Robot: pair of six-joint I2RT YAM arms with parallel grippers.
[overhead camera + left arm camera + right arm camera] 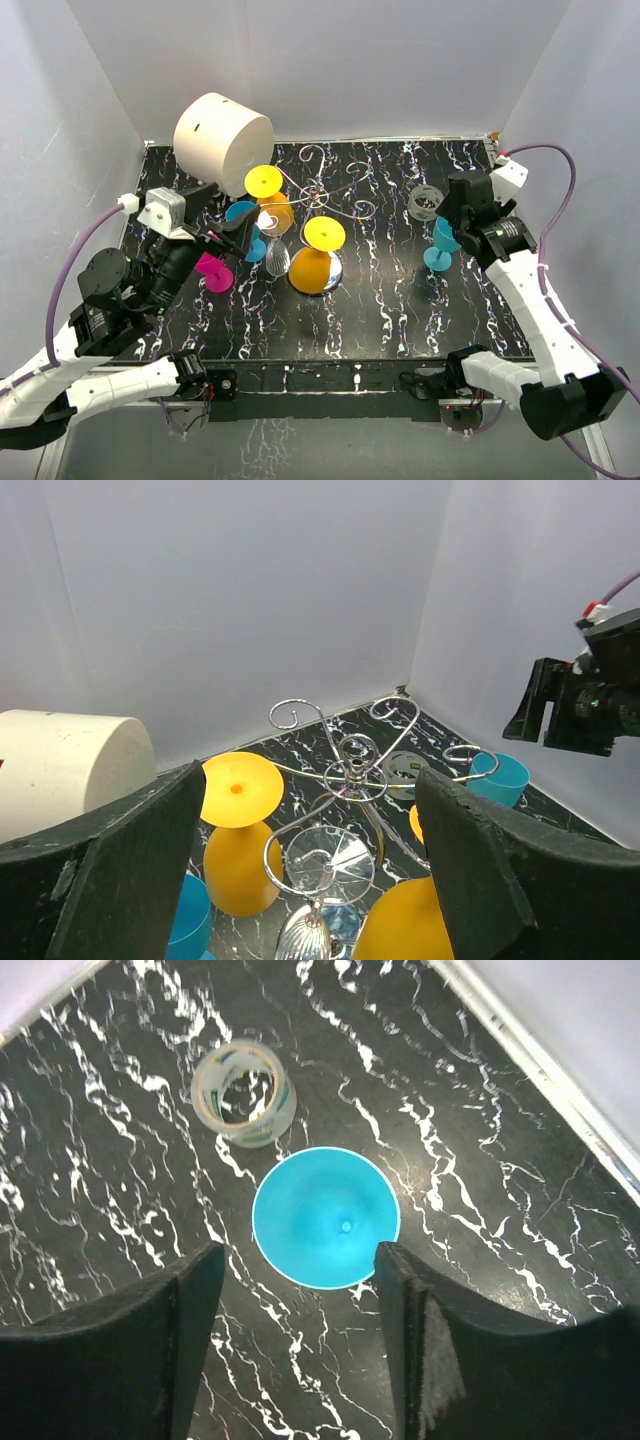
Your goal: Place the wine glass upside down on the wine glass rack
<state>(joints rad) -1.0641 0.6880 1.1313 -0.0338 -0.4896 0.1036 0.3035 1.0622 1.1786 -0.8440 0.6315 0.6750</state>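
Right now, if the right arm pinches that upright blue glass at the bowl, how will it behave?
The blue glass looks like opaque plastic, so probably light and not brittle. It stands on a thin stem and small foot, so a sideways nudge would likely tip it. The bowl is round and smooth; it may slip or twist when pinched.

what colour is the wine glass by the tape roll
Turquoise blue; the wine glass shows best in the right wrist view, from above.

No legible txt, labels or nos. anywhere; marks inside tape roll (243,1093) too blurry to read.
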